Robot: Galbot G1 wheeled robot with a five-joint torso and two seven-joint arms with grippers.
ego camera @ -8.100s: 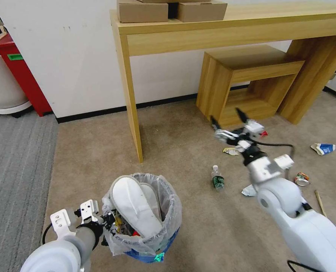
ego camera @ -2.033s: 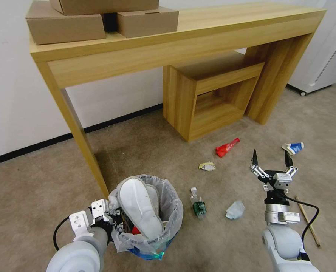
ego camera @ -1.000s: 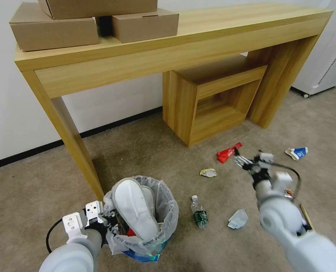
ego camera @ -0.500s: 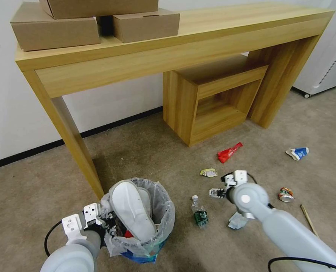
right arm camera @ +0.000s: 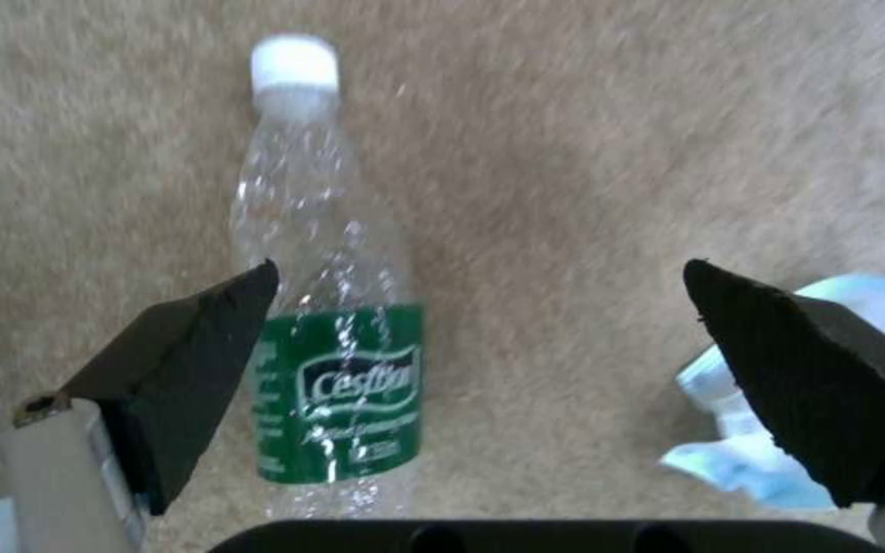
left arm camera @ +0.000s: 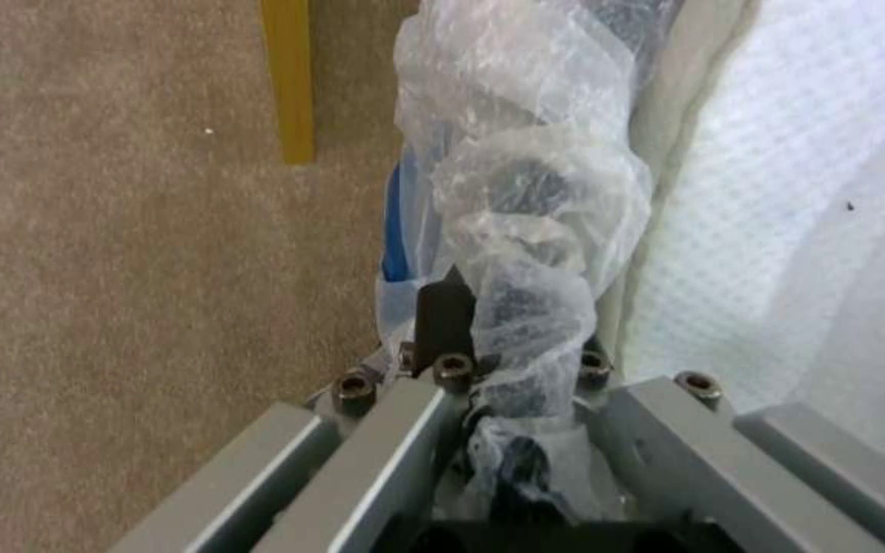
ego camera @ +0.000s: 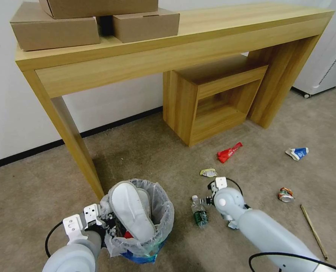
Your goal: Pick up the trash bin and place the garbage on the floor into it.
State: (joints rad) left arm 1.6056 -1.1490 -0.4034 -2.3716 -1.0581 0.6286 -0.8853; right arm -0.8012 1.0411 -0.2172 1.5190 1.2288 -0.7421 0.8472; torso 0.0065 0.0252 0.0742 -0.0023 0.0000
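Observation:
The trash bin [ego camera: 143,230], lined with a crinkled clear bag, hangs low at the left with a white slipper [ego camera: 132,211] standing in it. My left gripper [left arm camera: 509,330] is shut on its bagged rim [left arm camera: 525,230]. My right gripper [right arm camera: 484,330] is open and points down at the floor [ego camera: 156,155]. One finger is above the edge of the small clear bottle [right arm camera: 335,307], the other is over crumpled white paper [right arm camera: 760,438]. In the head view the right wrist [ego camera: 222,200] is beside the bottle [ego camera: 199,214]. A red wrapper [ego camera: 229,152], blue-white carton [ego camera: 298,153], crushed can [ego camera: 285,194] and wooden stick [ego camera: 313,231] lie around.
A wooden console table [ego camera: 175,41] with cardboard boxes [ego camera: 54,30] stands ahead, its leg [ego camera: 81,151] close behind the bin. A smaller wooden shelf unit [ego camera: 213,102] sits under it. A small yellowish wrapper [ego camera: 208,172] lies beyond the bottle. A white cabinet [ego camera: 334,49] is far right.
My right arm has swung left and down from near the red wrapper to just over the bottle. The left gripper still holds the bin.

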